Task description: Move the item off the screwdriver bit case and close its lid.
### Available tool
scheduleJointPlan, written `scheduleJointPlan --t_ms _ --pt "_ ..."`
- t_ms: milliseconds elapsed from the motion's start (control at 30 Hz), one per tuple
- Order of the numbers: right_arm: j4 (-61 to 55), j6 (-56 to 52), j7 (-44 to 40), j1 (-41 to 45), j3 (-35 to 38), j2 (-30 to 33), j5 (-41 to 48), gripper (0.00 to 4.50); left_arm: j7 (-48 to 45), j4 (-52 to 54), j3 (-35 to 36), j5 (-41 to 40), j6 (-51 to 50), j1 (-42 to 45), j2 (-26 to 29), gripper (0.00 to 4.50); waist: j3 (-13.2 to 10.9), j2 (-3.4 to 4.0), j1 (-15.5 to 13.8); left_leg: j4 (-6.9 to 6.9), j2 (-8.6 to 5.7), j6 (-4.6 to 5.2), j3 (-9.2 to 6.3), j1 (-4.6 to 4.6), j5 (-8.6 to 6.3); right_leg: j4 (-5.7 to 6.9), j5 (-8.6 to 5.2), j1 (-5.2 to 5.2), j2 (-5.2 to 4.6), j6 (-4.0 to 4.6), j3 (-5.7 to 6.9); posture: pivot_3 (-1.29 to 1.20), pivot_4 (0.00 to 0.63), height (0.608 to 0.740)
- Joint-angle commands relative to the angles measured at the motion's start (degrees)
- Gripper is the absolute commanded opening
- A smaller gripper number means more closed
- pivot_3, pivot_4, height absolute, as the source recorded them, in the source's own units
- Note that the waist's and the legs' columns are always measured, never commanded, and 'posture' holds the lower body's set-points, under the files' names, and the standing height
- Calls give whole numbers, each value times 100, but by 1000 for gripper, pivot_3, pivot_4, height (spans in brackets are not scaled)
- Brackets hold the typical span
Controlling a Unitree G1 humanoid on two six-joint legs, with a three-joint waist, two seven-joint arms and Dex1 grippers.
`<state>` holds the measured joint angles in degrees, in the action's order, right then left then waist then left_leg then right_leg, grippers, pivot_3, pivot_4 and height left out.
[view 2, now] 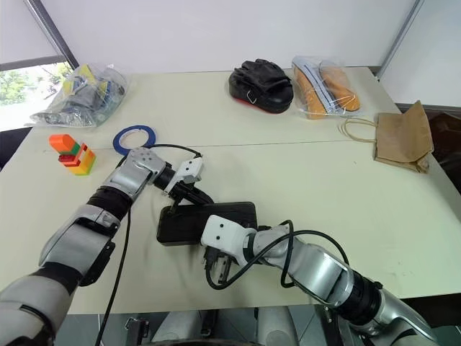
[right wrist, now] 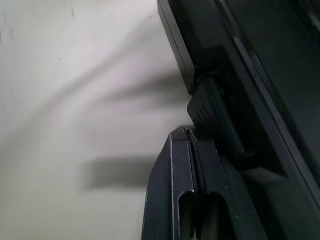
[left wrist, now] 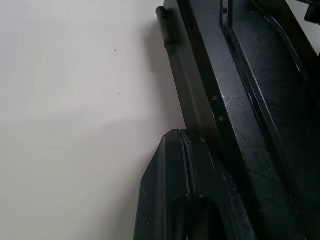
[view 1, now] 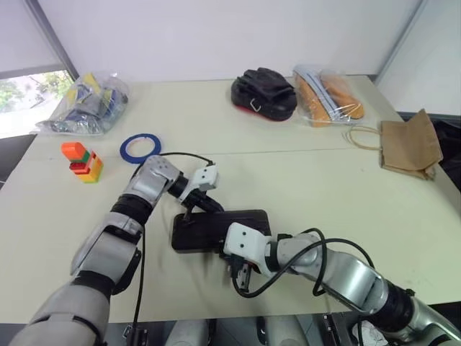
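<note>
The screwdriver bit case (view 1: 220,229) lies as a dark flat rectangle at the table's centre front, with its lid (view 1: 232,220) flat on top of it. The item, a thin blue tape ring (view 1: 140,148), rests on the table behind and to the left of the case, apart from it. My left gripper (view 1: 189,212) is shut, its tips against the middle of the case's far edge. My right gripper (view 2: 216,268) is shut too, at the case's near edge beside the small black latch tab (right wrist: 204,107). Neither gripper holds anything.
An orange, green and yellow block stack (view 1: 83,161) stands at the left. A clear plastic bag (view 1: 86,104) sits at the back left, a black bag (view 1: 263,94) and a bag of orange things (view 1: 328,94) at the back, and a brown paper bag (view 1: 410,148) at the right.
</note>
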<state>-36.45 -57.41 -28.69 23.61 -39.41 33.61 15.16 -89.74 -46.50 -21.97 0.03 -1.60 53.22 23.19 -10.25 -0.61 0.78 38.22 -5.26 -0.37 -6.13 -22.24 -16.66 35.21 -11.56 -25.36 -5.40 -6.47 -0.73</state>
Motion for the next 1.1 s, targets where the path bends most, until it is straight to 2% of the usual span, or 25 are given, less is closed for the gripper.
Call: scheduleJointPlan --t_ms 33,267,433,600,767,900,1033,1100 --pt "213 -178 292 214 226 -207 -325 23 -165 348 -188 65 5 -359 -150 0 6 -2 11 0 2 0 0 3 0 1 0 2 2 0 -1 0 150 740" --pt "430 -593 604 426 79 -290 -740 23 -276 1429 -359 -300 -702 -886 -53 0 21 -1 30 0 6 0 1 8 0 3 0 3 7 1 -6 0 150 740" --pt "704 -645 810 635 -25 -314 -1029 23 -138 1691 -195 -250 -923 -1030 -140 0 39 -1 35 -3 13 0 0 27 0 3 -1 17 17 2 -7 0 150 740" --pt "761 -633 847 761 6 -409 -1079 23 79 1508 -41 -190 -768 -956 -276 0 39 -2 20 -13 17 4 -6 90 -3 -5 -5 83 19 0 -4 0 150 740" --pt "30 -1096 470 399 571 -694 -349 23 1100 391 162 290 368 -461 -549 0 40 -5 -13 -10 17 -3 -11 87 1 0 -3 78 22 0 -4 0 150 740" --pt "-1547 -2281 -358 -402 2403 -743 911 23 1917 -733 552 396 984 147 -477 0 39 -9 -97 -2 5 -2 -14 75 1 -3 -2 77 10 -1 -1 0 150 740" --pt "-2144 -3113 -781 -613 3696 -999 1646 23 2236 -1237 840 265 1196 366 -377 0 40 -9 -45 -9 12 4 -12 80 -3 -4 -3 77 16 -2 -1 0 150 740" --pt "-2077 -3372 -1470 -340 5501 -1451 2550 23 2409 -1078 1528 -326 689 366 -180 0 30 -20 -23 -10 14 4 -17 78 -3 -1 -4 77 19 -2 3 0 150 740"
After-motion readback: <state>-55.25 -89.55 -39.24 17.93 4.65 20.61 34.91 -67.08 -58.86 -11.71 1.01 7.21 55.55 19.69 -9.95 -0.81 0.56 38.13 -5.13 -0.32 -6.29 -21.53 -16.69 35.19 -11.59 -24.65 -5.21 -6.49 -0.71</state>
